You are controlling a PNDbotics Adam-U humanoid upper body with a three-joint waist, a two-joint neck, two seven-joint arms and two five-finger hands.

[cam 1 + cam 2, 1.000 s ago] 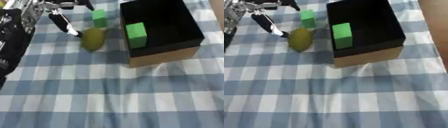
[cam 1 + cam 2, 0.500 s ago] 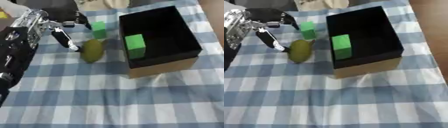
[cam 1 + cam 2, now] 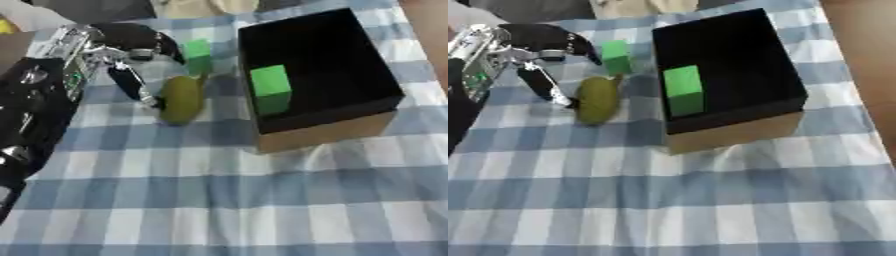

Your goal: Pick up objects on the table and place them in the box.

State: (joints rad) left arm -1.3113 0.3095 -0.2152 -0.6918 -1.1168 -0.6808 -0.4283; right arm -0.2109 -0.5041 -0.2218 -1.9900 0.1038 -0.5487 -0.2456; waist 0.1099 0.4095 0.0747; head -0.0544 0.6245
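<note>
the nearest part of the table (image 3: 227, 210) is bare blue-and-white checked cloth, rumpled a little in front of the box.

further in, toward the right, stands the box (image 3: 317, 80), black inside with brown cardboard outer walls, its open top facing up. a green block (image 3: 270, 90) stands upright inside it, against the left inner wall. only the one block shows in the box.

just left of the box, on the cloth, lies an olive-green oblong fruit (image 3: 181, 99), long axis running near to far. it is apart from the box wall, with a strip of cloth between them.

the left arm comes in from the left edge, black and silver, and the left hand (image 3: 122, 55) sits at the fruit's upper left. its fingers are spread and mostly straight, not wrapped round anything; one dark finger (image 3: 542, 86) slants down to the fruit's left side, its tip at or right by the skin, though actual contact cannot be told. another finger arches over toward the far side.

just beyond the fruit's far end stands a second, smaller green block (image 3: 615, 57) on the cloth, close beside the arched finger.

the right hand shows in neither view.
</note>
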